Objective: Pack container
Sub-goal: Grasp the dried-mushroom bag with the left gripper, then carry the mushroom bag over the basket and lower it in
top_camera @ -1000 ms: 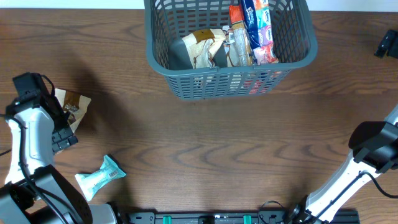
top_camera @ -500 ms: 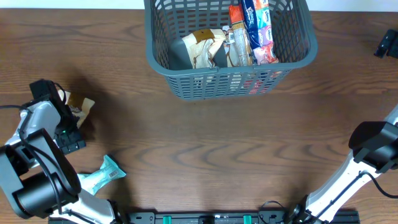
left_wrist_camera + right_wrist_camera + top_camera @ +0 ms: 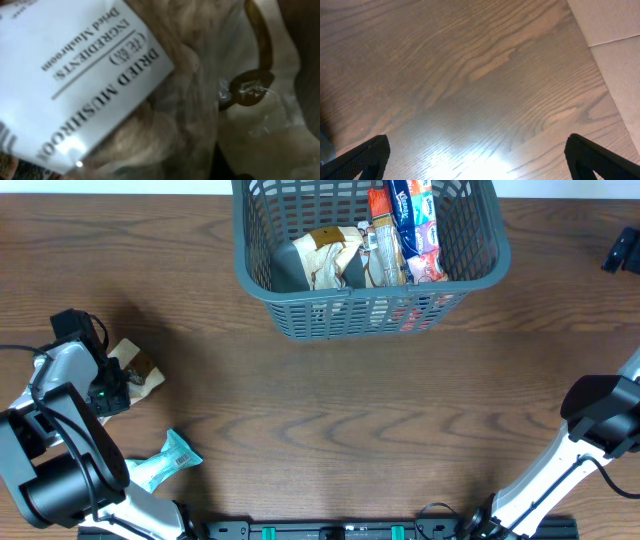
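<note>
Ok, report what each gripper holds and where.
Right gripper: nothing, open. Left gripper: at the left end of the dried mushroom packet; fingers hidden, grip unconfirmed.

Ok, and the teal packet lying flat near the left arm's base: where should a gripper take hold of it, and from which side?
Probably from straight above, pinching the teal packet across its narrow width at mid-length, with the jaws turned to match its slant. It lies flat and diagonal on the table, so there is no raised edge for a sideways approach.
</note>
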Tool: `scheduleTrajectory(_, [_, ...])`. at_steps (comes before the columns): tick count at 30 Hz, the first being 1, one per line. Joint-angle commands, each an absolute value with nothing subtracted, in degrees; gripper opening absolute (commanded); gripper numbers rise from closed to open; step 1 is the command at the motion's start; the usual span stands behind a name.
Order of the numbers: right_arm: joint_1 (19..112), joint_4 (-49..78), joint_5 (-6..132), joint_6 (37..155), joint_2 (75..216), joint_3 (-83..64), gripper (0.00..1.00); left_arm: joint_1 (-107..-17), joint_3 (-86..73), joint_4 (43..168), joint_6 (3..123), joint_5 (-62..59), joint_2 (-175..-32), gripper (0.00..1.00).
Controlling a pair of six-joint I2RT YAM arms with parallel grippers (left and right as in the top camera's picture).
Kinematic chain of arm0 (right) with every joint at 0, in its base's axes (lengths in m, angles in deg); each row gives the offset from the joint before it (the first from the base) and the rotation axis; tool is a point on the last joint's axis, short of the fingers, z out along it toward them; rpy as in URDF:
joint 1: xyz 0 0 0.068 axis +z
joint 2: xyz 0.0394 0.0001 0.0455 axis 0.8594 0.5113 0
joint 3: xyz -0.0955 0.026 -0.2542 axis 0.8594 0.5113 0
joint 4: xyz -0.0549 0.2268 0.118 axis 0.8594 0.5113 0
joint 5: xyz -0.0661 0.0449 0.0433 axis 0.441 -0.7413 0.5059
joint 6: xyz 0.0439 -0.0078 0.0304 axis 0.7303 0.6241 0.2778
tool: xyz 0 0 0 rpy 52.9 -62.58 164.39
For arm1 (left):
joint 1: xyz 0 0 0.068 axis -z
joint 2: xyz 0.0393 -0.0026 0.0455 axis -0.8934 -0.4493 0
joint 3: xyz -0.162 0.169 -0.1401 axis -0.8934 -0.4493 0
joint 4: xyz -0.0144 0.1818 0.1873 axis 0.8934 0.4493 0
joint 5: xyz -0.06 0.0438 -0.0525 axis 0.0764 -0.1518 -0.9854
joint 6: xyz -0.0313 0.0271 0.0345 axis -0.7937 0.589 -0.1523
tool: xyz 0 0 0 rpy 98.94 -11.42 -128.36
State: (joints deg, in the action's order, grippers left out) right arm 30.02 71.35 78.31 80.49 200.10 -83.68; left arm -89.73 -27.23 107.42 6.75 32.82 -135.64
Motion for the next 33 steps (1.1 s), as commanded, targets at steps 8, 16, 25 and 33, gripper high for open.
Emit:
scheduleTrajectory(8, [29.2, 71.4, 78.3, 81.3, 199.6, -83.5, 0.99, -83.7, -24.1, 103.6, 38.5, 16.8, -135.2, 0.06])
scheduleTrajectory(16, [29.2, 71.4, 78.3, 81.3, 199.6, -83.5, 0.99, -71.9, -2.2, 117.5, 53.6, 9.7, -130.1, 0.06])
scheduleTrajectory(25, [29.2, 71.4, 78.3, 81.3, 199.6, -83.5, 0.99, -66.6, 29.2, 125.0, 55.8, 15.5, -128.0, 0.06])
scheduleTrajectory(33, [29.2, 71.4, 78.3, 81.3, 199.6, -83.5, 0.99, -59.8, 41.7, 121.4, 57.8, 22.9, -128.2, 0.05])
